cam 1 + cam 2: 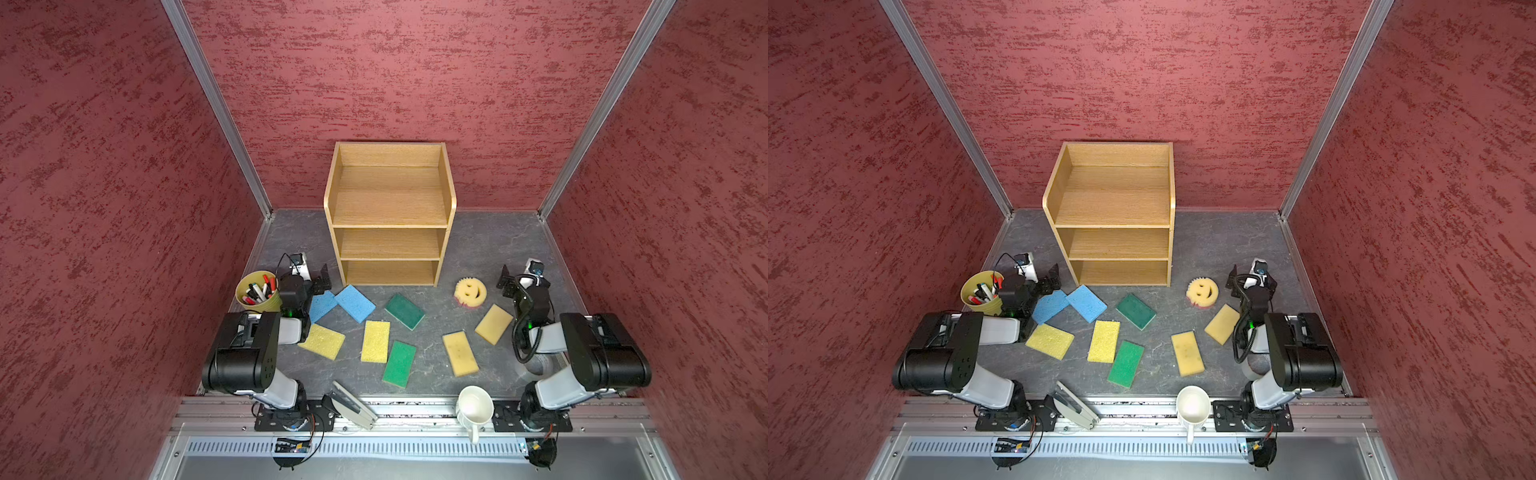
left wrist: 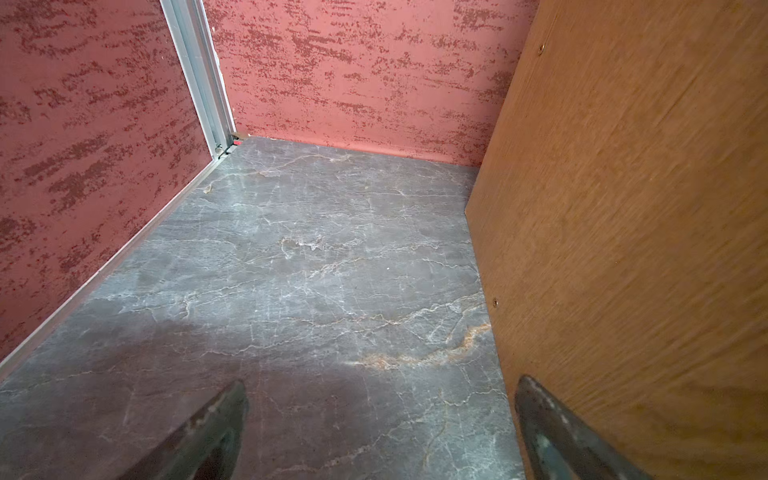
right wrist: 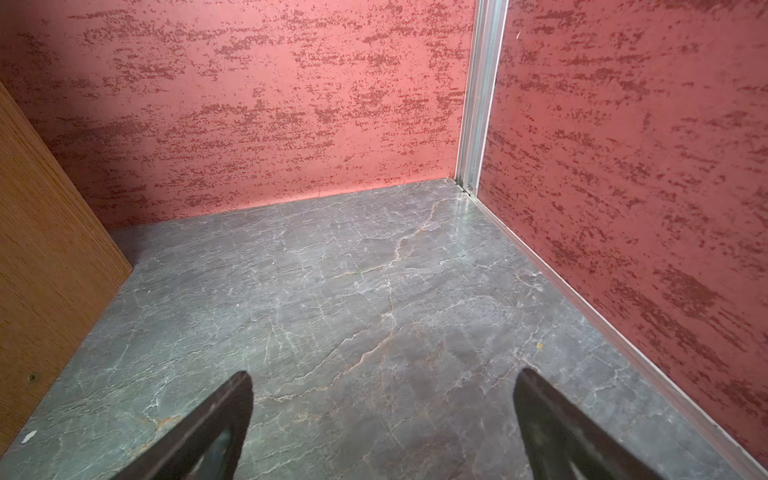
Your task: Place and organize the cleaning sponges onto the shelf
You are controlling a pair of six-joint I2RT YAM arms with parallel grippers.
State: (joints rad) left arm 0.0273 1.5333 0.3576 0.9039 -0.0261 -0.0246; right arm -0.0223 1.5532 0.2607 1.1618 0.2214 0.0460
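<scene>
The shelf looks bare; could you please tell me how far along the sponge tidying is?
Nothing is done: the shelf is bare on all three tiers. Nothing is in hand: the left gripper and right gripper are open and empty. Left to do: all nine sponges lie on the table.

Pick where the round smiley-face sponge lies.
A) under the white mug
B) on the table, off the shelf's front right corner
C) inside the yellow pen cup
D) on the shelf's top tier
B: in both top views the smiley-face sponge lies on the grey table, apart from the wooden shelf and just off its front right corner.
</scene>
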